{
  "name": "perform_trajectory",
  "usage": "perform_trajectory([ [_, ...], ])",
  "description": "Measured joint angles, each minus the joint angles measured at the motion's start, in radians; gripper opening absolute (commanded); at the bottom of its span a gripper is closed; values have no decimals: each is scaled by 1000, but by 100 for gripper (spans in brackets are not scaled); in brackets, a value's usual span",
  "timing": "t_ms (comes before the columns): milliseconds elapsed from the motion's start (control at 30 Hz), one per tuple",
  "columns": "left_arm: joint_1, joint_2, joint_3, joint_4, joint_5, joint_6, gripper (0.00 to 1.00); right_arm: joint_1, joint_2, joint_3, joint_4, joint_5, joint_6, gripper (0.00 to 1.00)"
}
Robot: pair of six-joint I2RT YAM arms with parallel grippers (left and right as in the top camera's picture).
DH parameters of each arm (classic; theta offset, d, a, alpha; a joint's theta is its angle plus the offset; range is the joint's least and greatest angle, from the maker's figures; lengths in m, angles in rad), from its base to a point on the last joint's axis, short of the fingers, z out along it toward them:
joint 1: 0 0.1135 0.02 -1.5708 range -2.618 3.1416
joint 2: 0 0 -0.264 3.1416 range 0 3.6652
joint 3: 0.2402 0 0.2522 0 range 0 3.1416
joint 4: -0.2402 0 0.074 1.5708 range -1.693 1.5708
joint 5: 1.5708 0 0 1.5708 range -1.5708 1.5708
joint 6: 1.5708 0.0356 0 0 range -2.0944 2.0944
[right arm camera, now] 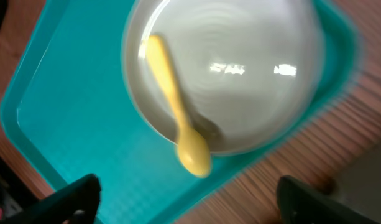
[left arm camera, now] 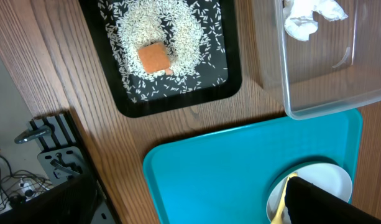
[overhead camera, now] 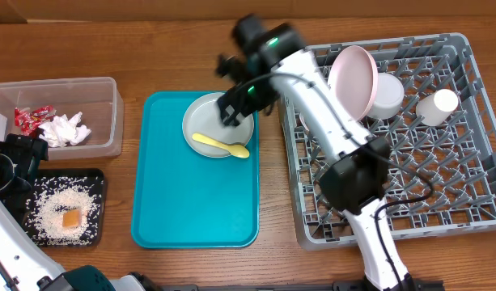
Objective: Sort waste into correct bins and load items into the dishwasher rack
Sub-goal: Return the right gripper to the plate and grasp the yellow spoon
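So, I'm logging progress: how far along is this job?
Done: wrappers and tissue in clear tub; rice and orange cube in black tray; pink plate, bowl, cup in rack. In hand: right gripper hovers open above grey-green plate. Remaining: that plate, yellow spoon.

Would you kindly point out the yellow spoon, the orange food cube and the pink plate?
yellow spoon [overhead camera: 218, 144]: overhead view, middle of its handle.
orange food cube [left arm camera: 155, 57]: left wrist view, centre of its top face.
pink plate [overhead camera: 357, 77]: overhead view, middle of its face.
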State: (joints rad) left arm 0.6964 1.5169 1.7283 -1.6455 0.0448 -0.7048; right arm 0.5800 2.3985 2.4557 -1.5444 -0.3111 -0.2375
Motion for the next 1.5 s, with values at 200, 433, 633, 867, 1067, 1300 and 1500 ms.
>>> perform_trajectory([
  [200, 0, 0, 0, 0, 0, 0, 100, 84, 0, -171, 126, 17, -55, 95],
  [433, 0, 0, 0, 0, 0, 0, 100, 95, 0, -317, 258, 73, -63, 86],
  [633, 0, 0, 0, 0, 0, 0, 100, 94, 0, -357, 327, 86, -63, 80],
  [867, 0, 0, 0, 0, 0, 0, 100, 95, 0, -401, 386, 91, -49, 66],
  [1067, 0, 0, 0, 0, 0, 0, 100, 95, 0, -431, 411, 91, -33, 55],
  [1300, 0, 0, 0, 0, 0, 0, 100, 95, 0, -434, 419, 91, -30, 31],
  [1500, 0, 0, 0, 0, 0, 0, 100, 94, 0, -434, 429, 91, -20, 16],
])
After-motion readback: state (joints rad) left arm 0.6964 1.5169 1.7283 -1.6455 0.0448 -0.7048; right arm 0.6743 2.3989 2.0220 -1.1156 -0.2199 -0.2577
